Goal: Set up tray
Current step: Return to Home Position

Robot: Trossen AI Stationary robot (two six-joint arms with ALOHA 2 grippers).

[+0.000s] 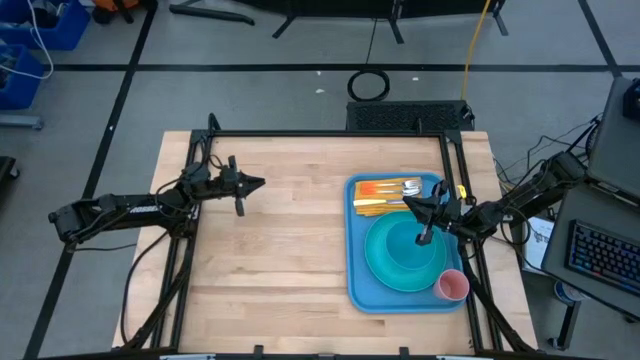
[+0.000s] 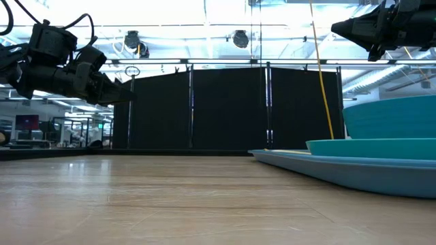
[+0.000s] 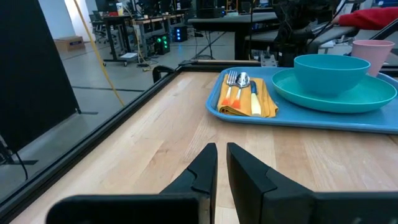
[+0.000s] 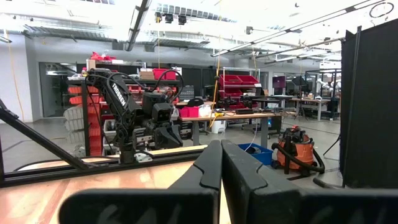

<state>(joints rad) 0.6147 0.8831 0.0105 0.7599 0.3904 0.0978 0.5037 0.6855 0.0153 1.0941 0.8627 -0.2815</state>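
Light wood table in a workshop with dark partition panels. Blue tray on its right side, right gripper closed, apparently hovering above it; left gripper nearly closed, well apart.

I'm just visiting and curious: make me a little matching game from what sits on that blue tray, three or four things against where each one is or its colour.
Things:
1. bowl
2. cup
3. napkin
4. fork

Descriptions:
A. pink, at a corner of the tray
B. yellow-orange, folded under the cutlery
C. turquoise, standing on the round plate
D. orange handle, lying beside a spoon

Pairs: 1-C, 2-A, 3-B, 4-D
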